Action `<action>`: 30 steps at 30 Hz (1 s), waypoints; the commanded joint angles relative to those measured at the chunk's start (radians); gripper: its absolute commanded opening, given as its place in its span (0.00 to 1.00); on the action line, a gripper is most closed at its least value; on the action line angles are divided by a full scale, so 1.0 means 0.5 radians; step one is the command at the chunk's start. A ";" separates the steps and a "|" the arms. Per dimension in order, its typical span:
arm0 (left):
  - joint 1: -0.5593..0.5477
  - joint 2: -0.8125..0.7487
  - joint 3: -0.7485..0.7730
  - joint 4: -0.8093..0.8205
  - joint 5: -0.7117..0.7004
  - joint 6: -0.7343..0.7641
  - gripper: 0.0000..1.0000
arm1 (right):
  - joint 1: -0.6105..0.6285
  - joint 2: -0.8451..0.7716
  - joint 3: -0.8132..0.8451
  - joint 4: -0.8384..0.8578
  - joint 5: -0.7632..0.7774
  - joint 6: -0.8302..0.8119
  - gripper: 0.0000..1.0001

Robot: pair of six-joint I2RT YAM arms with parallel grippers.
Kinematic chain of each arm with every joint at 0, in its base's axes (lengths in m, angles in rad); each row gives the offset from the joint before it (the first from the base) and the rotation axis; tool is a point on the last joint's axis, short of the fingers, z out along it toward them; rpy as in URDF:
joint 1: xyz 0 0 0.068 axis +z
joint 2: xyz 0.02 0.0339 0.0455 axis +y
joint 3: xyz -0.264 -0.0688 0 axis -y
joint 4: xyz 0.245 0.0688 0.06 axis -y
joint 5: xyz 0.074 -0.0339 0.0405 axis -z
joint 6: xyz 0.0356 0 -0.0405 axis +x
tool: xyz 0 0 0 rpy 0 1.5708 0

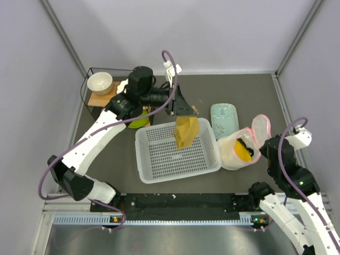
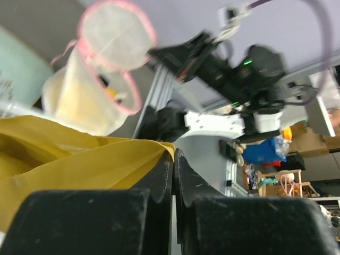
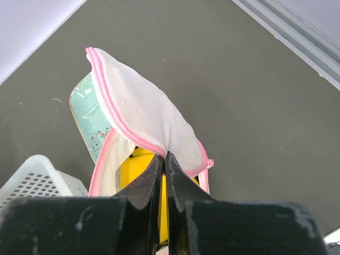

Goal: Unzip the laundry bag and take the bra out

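Bra out of the unzipped laundry bag, held above the basket.

The left end effector (image 2: 173,159) is clamped on the mustard bra (image 1: 186,133), which hangs over the 12 to 1 o'clock edge of the white basket (image 1: 164,156). The laundry bag (image 1: 234,151) sits on the desk (image 1: 244,90) at 3 o'clock from the basket, touching its side, with its mouth open. The right end effector (image 3: 164,162) is pinched closed on the bag's pink-rimmed flap (image 3: 143,117), holding it up. A yellow item (image 1: 243,150) shows inside the mouth. A mint tray (image 1: 223,119) lies at 1 o'clock from the basket.
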 commanded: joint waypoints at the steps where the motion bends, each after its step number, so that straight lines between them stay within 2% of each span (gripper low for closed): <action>1: 0.030 -0.062 -0.277 -0.197 -0.185 0.268 0.00 | -0.005 0.009 0.029 0.046 0.041 -0.025 0.00; 12: 0.061 -0.206 -0.612 -0.276 -0.424 0.403 0.01 | -0.005 0.000 0.042 0.049 0.020 -0.025 0.00; 13: 0.064 -0.218 -0.624 -0.298 -0.531 0.415 0.48 | -0.005 -0.003 0.042 0.049 0.017 -0.031 0.00; 14: 0.064 -0.227 -0.637 -0.353 -0.571 0.430 0.70 | -0.005 -0.006 0.051 0.052 0.013 -0.034 0.00; 15: 0.064 -0.239 -0.637 -0.362 -0.605 0.446 0.84 | -0.005 -0.009 0.048 0.049 0.013 -0.037 0.00; 17: 0.061 -0.304 -0.618 -0.369 -0.813 0.446 0.95 | -0.005 -0.021 0.051 0.049 0.007 -0.043 0.00; 20: -0.098 -0.329 -0.466 -0.381 -1.361 0.553 0.94 | -0.008 -0.037 0.051 0.052 0.004 -0.043 0.00; 22: -0.245 -0.204 -0.334 -0.396 -1.397 0.596 0.90 | -0.005 -0.040 0.048 0.052 -0.011 -0.034 0.00; 24: -0.355 -0.068 -0.137 -0.375 -1.207 0.566 0.84 | -0.005 -0.034 0.048 0.052 -0.026 -0.034 0.00; 26: -0.435 0.161 0.016 -0.335 -1.002 0.538 0.82 | -0.005 -0.027 0.042 0.055 -0.045 -0.028 0.00; 30: -0.595 0.521 0.139 -0.133 -0.664 0.345 0.78 | -0.005 -0.037 0.042 0.055 -0.054 -0.037 0.00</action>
